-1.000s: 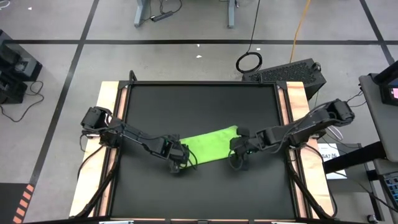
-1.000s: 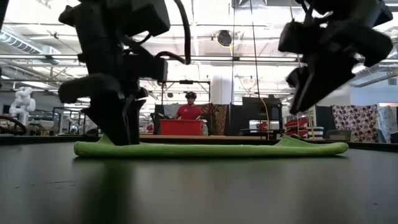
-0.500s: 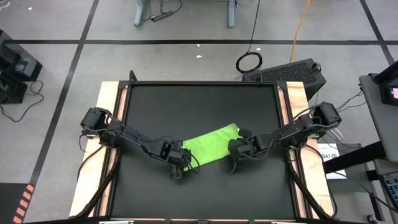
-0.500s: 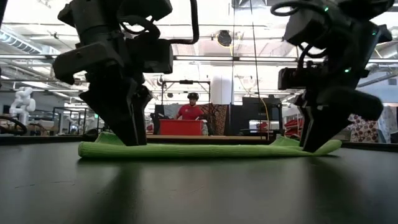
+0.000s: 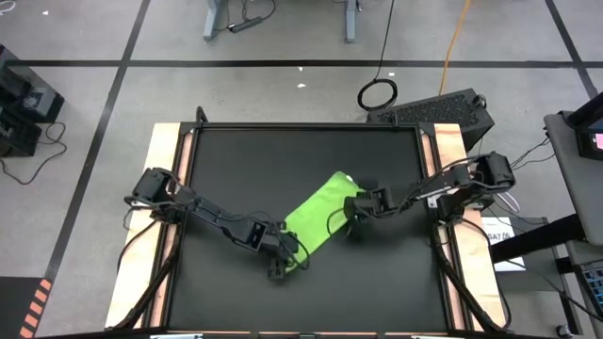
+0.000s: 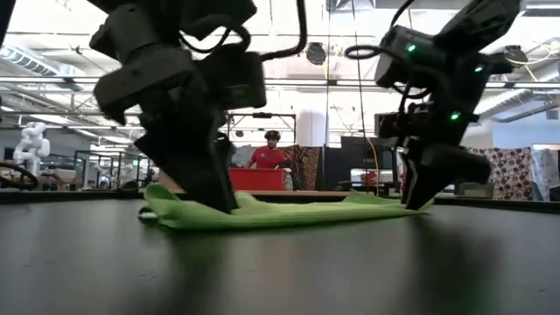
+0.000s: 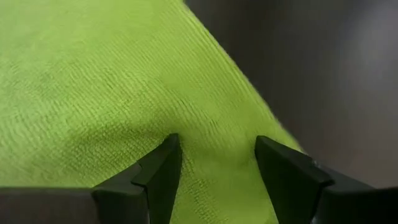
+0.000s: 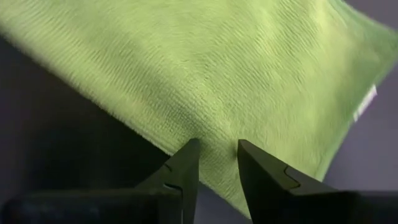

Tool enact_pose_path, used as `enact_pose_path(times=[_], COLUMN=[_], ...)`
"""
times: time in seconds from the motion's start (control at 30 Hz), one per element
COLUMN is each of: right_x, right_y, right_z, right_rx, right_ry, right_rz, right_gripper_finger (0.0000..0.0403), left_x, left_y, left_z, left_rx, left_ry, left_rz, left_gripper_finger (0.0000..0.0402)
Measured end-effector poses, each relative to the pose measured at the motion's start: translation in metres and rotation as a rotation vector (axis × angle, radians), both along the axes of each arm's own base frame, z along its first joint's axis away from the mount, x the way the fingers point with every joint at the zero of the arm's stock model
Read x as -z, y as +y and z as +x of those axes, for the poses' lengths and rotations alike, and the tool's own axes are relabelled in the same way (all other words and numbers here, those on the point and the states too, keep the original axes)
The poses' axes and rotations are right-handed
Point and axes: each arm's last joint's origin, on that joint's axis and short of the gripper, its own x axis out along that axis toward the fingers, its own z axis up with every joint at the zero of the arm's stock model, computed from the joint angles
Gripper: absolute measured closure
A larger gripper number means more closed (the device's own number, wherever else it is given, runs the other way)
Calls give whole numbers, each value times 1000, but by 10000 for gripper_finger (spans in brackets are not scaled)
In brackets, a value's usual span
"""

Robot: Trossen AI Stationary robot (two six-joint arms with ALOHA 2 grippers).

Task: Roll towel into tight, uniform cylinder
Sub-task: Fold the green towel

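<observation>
While I turn it: towel [image 5: 316,212], lime-green, thin, limp, lying diagonally mid-mat [image 5: 236,169]. Left gripper [image 5: 280,260] and right gripper [image 5: 357,209], fingers parted, press opposite ends. I'd pinch the edge; cloth likely bunches.

The high camera looked straight down on the whole black table mat [image 5: 301,151], the low one sat level at its near edge facing the room, and each wrist camera hovered close above the same bright lime-green cloth towel [image 5: 316,215].
</observation>
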Motion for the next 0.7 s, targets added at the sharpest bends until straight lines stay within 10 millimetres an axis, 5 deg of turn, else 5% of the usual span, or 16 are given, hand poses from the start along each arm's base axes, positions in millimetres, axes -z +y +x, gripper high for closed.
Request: enact_pose_path(times=[0.43,0.57,0.7], right_x=[-15,-36,-51], right_y=[-62,-57,-32], right_z=[2,9,19], right_rx=[88,25,-145], right_ry=[-76,-264,-446], right_rz=[-170,-75,142], right_gripper_finger=[301,301,301], left_x=[-26,-36,-31], left_y=[-8,-13,-16], left_z=[24,29,22], left_rx=[90,133,174], left_ry=[-221,-262,-204], left_rz=[-20,5,92], left_gripper_finger=[188,188,188])
